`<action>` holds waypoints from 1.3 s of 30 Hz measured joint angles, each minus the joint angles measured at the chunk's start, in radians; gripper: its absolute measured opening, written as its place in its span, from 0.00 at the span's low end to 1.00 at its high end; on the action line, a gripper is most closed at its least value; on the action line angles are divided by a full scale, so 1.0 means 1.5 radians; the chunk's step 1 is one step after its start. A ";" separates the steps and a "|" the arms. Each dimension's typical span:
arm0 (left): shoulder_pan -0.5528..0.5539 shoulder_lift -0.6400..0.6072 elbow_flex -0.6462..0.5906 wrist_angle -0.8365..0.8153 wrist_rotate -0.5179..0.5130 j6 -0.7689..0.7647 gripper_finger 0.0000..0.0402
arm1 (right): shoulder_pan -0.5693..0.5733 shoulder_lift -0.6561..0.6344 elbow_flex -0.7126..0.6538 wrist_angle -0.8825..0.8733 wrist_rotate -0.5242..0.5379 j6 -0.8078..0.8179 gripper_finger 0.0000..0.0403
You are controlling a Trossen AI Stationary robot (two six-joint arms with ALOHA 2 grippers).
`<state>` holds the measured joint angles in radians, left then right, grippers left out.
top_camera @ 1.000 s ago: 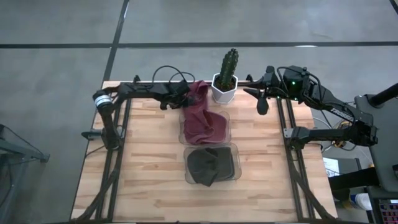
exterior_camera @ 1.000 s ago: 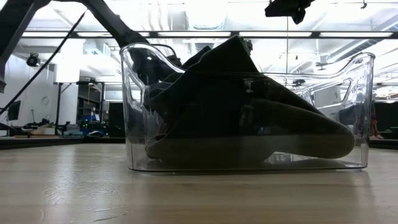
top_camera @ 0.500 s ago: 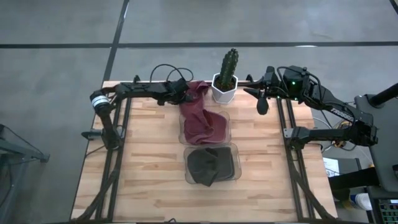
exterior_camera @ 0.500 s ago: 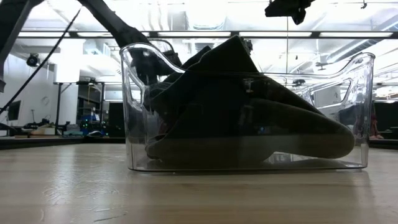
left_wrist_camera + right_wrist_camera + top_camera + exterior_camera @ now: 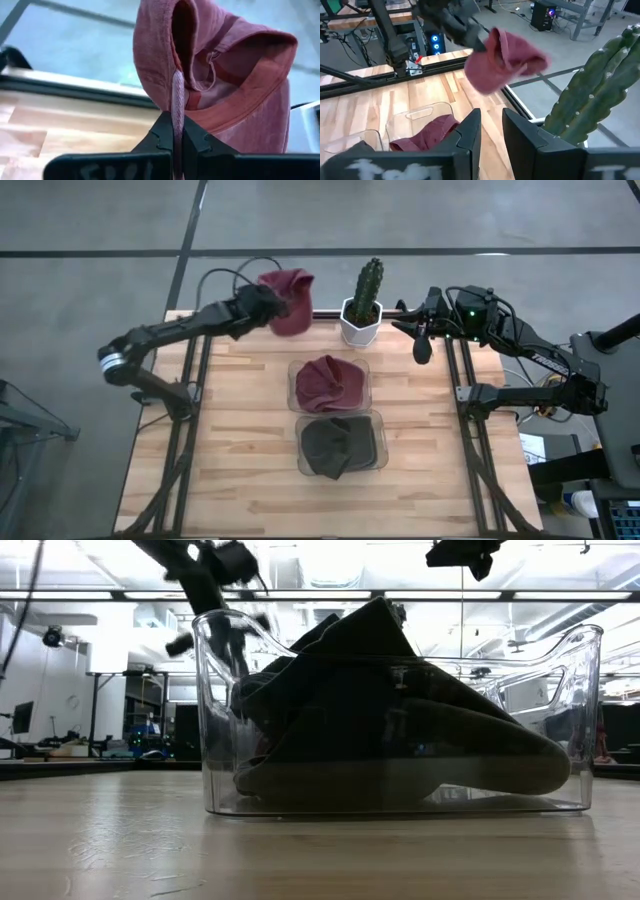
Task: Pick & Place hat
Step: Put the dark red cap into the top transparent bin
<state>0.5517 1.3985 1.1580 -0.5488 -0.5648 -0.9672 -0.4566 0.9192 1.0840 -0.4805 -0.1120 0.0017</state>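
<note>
At the table's far edge, to the left of the cactus pot point(image 5: 360, 323), the left gripper point(image 5: 178, 131) pinches only the rim of a red hat point(image 5: 287, 286), a thin hold that could slip mid-swing, while the right gripper point(image 5: 421, 345) waits slightly parted and empty at the one-o'clock corner.

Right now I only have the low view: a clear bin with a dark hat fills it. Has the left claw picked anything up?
Observer: Yes. The left claw is shut on a red hat, held up at the table's far edge.
Operator: Any bin behind the near one?
Observer: Yes, a second clear bin holds another red hat.
Operator: And the right arm?
Observer: The right claw waits, open, beside the potted cactus.
</note>
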 joint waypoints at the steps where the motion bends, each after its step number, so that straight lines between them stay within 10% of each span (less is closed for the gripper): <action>1: -0.003 -0.019 0.000 0.000 -0.004 0.000 0.02 | 0.000 0.000 0.000 0.000 0.000 0.004 0.18; 11: -0.091 -0.137 0.000 0.103 -0.030 0.025 0.02 | 0.000 0.042 0.000 0.049 -0.065 0.047 0.26; 39: -0.350 -0.118 0.000 0.241 -0.206 0.157 0.02 | 0.075 0.182 0.005 0.261 -0.101 0.174 0.63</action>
<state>0.0265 1.2209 1.1580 -0.1867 -0.8743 -0.7310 -0.3439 1.1927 1.0920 -0.0890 -0.2628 0.2626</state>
